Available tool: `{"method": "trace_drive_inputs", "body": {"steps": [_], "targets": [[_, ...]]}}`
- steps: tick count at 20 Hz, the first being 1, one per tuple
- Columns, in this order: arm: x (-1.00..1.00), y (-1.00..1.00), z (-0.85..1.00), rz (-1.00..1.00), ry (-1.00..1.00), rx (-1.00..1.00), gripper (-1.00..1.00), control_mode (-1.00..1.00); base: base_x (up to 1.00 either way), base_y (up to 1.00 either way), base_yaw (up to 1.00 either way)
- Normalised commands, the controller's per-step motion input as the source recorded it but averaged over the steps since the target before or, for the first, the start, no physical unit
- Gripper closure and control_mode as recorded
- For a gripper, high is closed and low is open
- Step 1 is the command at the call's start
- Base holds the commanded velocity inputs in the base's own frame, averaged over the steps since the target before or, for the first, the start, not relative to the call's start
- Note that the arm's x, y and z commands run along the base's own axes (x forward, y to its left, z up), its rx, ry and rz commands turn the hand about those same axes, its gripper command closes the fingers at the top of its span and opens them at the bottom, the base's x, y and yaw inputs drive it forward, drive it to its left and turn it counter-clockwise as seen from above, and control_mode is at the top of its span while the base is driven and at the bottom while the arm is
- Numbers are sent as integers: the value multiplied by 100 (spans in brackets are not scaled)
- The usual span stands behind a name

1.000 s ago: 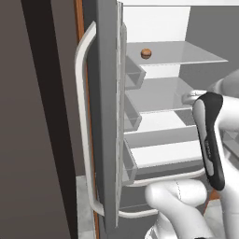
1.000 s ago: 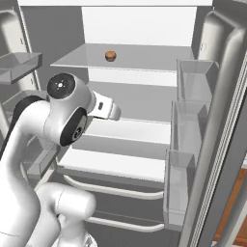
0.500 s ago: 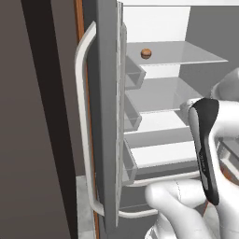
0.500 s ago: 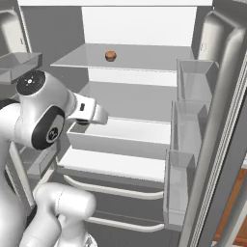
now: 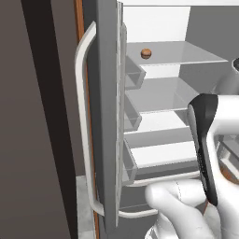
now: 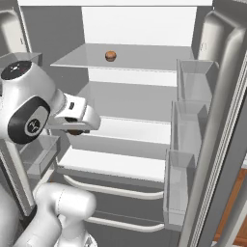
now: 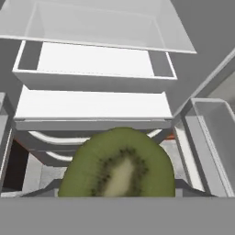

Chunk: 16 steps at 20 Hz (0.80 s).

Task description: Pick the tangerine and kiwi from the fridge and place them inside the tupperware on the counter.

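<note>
Right, looking straight into the fridge (image 6: 140, 24), opened wide ahead of the tool (image 7: 117, 192), with white back wall and grey shelves stepping down in front of it. Flanked on the tool's left by the left door (image 5: 107, 116) seen edge-on, with its long curved white handle (image 5: 84, 130) running down the outside. Flanked on the tool's right by the other door and its stack of clear door bins (image 6: 193, 82), one above another. Beyond the tool in the hand view: a lower shelf (image 7: 96, 103) and a white drawer front beneath it, both well apart from the fingertips. Up close now: tool pinching the kiwi (image 7: 117, 165), green cut face with pale core turned to the hand camera, sitting right between the dark fingertips (image 7: 46, 193). From the right base view, white hand hanging in front of the middle shelves, left of centre, with a dark lump tucked just under it. And up high, deeper inside than the tool: the tangerine (image 6: 110, 56), small and orange-brown, resting alone on the upper shelf (image 6: 144, 60), well apart from the tool.
</note>
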Motion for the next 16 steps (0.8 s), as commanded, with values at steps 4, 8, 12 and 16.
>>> {"method": "trace_drive_inputs", "body": {"steps": [4,8,12,16], "targets": [[-6,9,-3,0,14,-10,100,100,-1,5,5],[0,0,0,0,0,0,100,100,-54,1,0],[0,0,0,0,0,0,100,100,-95,-3,-4],[0,0,0,0,0,0,100,100,-100,-10,-18]]}}
